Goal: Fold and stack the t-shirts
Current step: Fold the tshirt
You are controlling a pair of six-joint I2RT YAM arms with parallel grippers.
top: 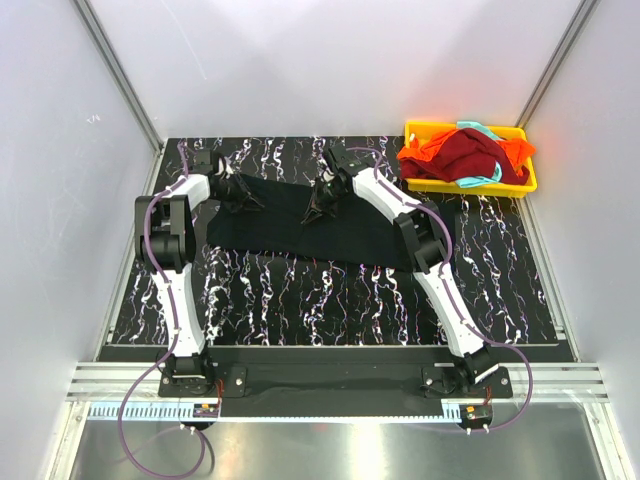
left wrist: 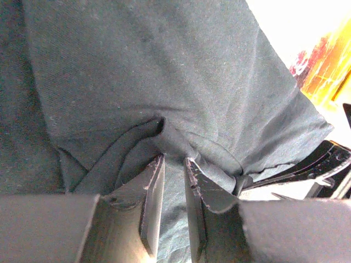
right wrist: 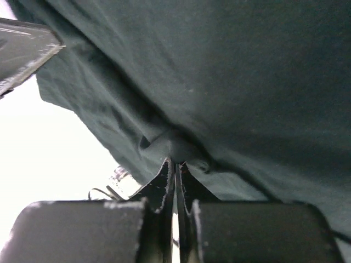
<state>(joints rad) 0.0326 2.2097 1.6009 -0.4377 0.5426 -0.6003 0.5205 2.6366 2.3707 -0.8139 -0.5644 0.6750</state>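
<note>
Black t-shirt (top: 300,232) flat mid-table, left gripper (left wrist: 174,161) and right gripper (right wrist: 176,164) each nipped tight on a tuck in from its far edge: lift your two arms evenly, cloth taut, for a square fold.

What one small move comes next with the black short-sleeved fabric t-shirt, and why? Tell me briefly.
The left gripper and right gripper each pinch a fold in from the far edge of the black soft-fabric t-shirt, which lies spread flat on the table. So probably lift both together and draw that edge toward the near side to fold it.
</note>
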